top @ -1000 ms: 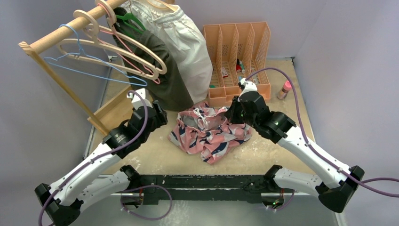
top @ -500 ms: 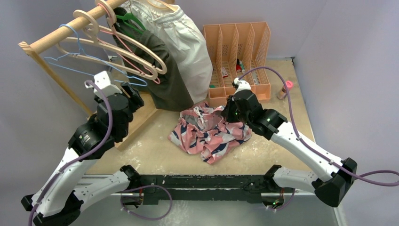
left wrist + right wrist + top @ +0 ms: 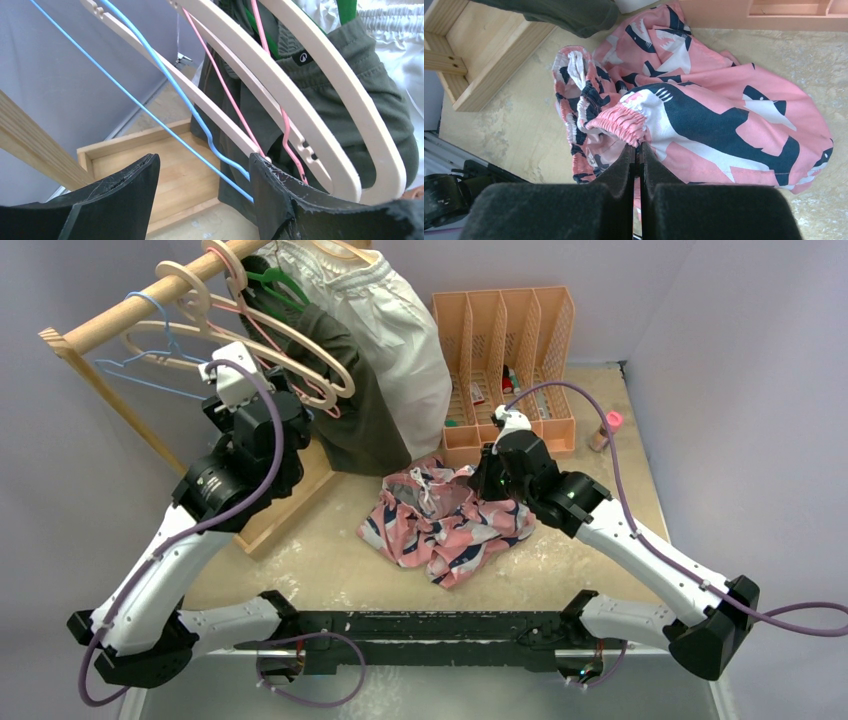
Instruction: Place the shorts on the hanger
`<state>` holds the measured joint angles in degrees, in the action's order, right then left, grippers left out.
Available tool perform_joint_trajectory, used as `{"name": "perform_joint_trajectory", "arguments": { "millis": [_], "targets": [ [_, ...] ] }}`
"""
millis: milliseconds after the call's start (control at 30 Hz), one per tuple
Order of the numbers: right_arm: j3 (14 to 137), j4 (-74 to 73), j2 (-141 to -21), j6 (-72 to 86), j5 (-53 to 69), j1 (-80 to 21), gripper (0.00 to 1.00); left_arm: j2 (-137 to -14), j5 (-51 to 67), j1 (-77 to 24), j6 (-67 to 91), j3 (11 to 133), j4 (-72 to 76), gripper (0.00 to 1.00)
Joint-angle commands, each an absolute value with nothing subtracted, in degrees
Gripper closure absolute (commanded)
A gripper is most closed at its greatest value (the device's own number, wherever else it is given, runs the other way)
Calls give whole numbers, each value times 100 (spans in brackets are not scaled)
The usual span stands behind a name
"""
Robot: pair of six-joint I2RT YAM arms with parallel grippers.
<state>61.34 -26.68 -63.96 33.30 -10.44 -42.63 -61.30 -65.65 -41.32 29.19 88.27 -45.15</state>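
Note:
The pink shark-print shorts (image 3: 450, 523) lie bunched on the table; in the right wrist view (image 3: 704, 120) they spread ahead of my fingers. My right gripper (image 3: 637, 148) is shut on their elastic waistband, at their right side in the top view (image 3: 492, 480). The thin light-blue wire hanger (image 3: 150, 370) hangs on the wooden rail (image 3: 120, 310) at the left. In the left wrist view its lower corner (image 3: 220, 155) runs between my fingers and against the right finger (image 3: 280, 195). My left gripper (image 3: 205, 172) is open around it, up by the rack (image 3: 232, 380).
Beige plastic hangers (image 3: 300, 350), a pink wire hanger (image 3: 270, 100) and a green hanger (image 3: 280, 285) share the rail with a dark olive garment (image 3: 355, 410) and a white garment (image 3: 395, 330). The rack's wooden base (image 3: 285, 505) lies left of the shorts. An orange file organizer (image 3: 510, 360) stands behind.

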Motion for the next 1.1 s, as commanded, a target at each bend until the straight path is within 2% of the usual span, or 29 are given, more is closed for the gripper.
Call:
{"name": "perform_joint_trajectory", "arguments": {
  "millis": [0, 133, 300, 367, 533, 633, 867, 1067],
  "targets": [
    [6135, -2421, -6304, 3177, -862, -4271, 100, -6324, -7197, -4126, 2535, 9091, -4166, 35],
    [6087, -2387, -6295, 3125, -859, -4280, 100, -6506, -7335, -3906, 2417, 9029, -4078, 35],
    [6090, -2386, -6276, 3111, -879, -4280, 100, -6586, -6423, -2986, 2495, 8890, -4109, 37],
    [6093, -2373, -6254, 3103, -894, -4280, 100, -6611, -6374, -2911, 2481, 8863, -4167, 41],
    [6061, -2309, -6287, 3060, -890, -4280, 100, -6593, -6375, -2909, 2449, 8876, -4398, 61],
    [6092, -2299, -6364, 3035, -821, -4285, 100, -6492, -6337, -2909, 2514, 8827, -4564, 70],
    [6047, -2191, -6422, 3032, -740, -4281, 100, -6326, -6422, -2914, 2461, 8617, -4626, 81],
    [6051, -2181, -6424, 3032, -746, -4280, 100, -6332, -6700, -2909, 2273, 8628, -4540, 80]
  ]
}}
